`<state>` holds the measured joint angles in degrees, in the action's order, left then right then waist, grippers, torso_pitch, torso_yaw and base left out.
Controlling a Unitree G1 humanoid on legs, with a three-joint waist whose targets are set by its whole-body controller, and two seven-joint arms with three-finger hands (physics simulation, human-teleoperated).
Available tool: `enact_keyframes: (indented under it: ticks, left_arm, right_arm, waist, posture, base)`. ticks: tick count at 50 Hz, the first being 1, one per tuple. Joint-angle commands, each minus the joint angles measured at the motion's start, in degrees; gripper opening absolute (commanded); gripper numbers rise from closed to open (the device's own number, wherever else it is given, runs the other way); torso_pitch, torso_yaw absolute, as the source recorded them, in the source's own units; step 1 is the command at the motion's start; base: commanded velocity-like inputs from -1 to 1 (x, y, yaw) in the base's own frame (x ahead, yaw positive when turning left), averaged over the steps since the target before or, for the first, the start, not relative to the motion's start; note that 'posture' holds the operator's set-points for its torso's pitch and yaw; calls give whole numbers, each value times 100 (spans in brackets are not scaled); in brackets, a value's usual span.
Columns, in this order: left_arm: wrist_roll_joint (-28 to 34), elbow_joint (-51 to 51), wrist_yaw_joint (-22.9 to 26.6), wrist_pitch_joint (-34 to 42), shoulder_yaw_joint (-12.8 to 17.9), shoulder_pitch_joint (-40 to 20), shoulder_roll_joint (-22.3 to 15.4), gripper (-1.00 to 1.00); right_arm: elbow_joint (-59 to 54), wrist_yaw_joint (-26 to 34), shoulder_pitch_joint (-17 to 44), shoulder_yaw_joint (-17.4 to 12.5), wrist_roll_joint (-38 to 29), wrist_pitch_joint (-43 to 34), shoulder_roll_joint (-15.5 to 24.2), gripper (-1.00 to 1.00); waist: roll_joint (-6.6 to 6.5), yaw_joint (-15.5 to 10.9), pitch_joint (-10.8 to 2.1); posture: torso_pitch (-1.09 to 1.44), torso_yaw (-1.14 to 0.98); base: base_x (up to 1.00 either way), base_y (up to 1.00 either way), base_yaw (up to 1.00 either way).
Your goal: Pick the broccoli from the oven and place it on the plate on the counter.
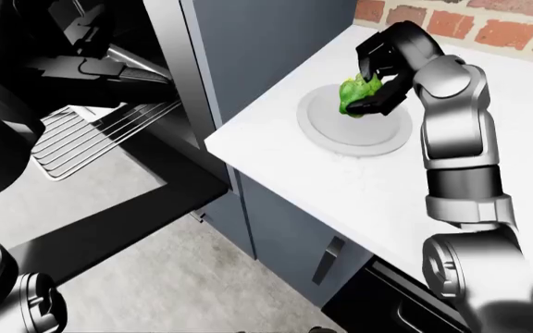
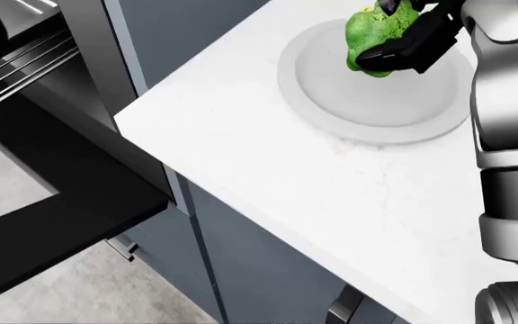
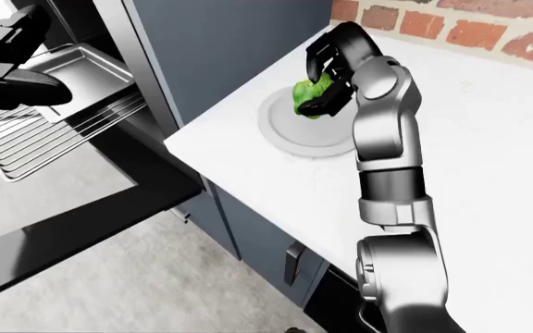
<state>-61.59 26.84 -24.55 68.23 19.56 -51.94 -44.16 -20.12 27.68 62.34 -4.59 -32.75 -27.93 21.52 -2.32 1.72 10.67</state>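
The green broccoli (image 2: 374, 32) is held in my right hand (image 2: 394, 52), whose dark fingers (image 2: 412, 42) close round it. It hangs just above the upper part of the white plate (image 2: 349, 111) on the white counter (image 2: 286, 182); I cannot tell whether it touches the plate. The left-eye view shows the same broccoli (image 1: 353, 95) over the plate (image 1: 359, 137). My left hand (image 3: 12, 52) is at the top left by the open oven, fingers spread and empty.
The oven door (image 1: 109, 222) hangs open at the left, with a wire rack (image 1: 90, 132) pulled out and a metal tray (image 3: 90, 66) on it. Blue-grey cabinets with a handle (image 1: 326, 260) stand under the counter. A brick wall (image 1: 470, 24) borders the counter's top edge.
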Motion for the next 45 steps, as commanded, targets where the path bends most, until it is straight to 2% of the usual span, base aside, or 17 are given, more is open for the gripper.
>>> enact_keyframes:
  ticks: [1,4,9,10,12,16,25,31,42,45]
  left_arm:
    - [61,52,14,-175,137,-137,-97,100]
    - [99,39,41,-196,121,-131,-86,100]
    - [131,30,54,-171,107,-170,-71,100]
    - [156,16,70,-188,99,-167,-65,100]
    - [109,36,30,-131,119,-205,-59,100]
    - [89,46,12,-128,119,-207,-52,100]
    - [155,52,101,-223,128,-89,-50,100]
    - [154,57,105,-222,134,-91,-50,100]
    - [31,-8,51,-165,186,-208,-192,100]
    - [-92,-30,27,-146,277,-224,-319,100]
  right_arm:
    - [106,-182,195,-64,-47,283,60,-100]
    - [55,-199,168,-56,-99,325,52,-100]
    - [-130,-270,168,-64,-141,462,60,-66]
    - [-130,-262,162,-61,-153,466,63,-54]
    - [-169,-281,153,-63,-175,501,68,-10]
    - [-383,-378,149,-51,-218,642,67,18]
    - [-625,-550,54,-69,-267,854,101,29]
    - [-362,-316,183,-176,-294,710,334,29]
    - [1271,512,44,-615,26,-128,1043,38]
    - [1896,835,-54,-811,205,-458,1331,44]
  waist:
    - [-1,2,-199]
    - [-1,-6,-204]
    - [-4,-10,-200]
    - [-4,-12,-201]
    - [-1,-14,-198]
    - [4,-12,-197]
    - [23,-23,-228]
    - [22,-37,-207]
    - [81,-59,-183]
    - [92,-61,-182]
  posture:
    - [20,0]
    - [20,0]
    - [20,0]
    - [20,0]
    - [20,0]
    - [20,0]
    - [20,0]
    - [20,0]
    - [20,0]
    - [20,0]
  base:
    - [0,0,0]
    - [0,0,0]
    - [0,0,0]
    - [0,0,0]
    - [0,0,0]
    - [0,0,0]
    - [0,0,0]
    - [0,0,0]
    - [0,0,0]
    - [0,0,0]
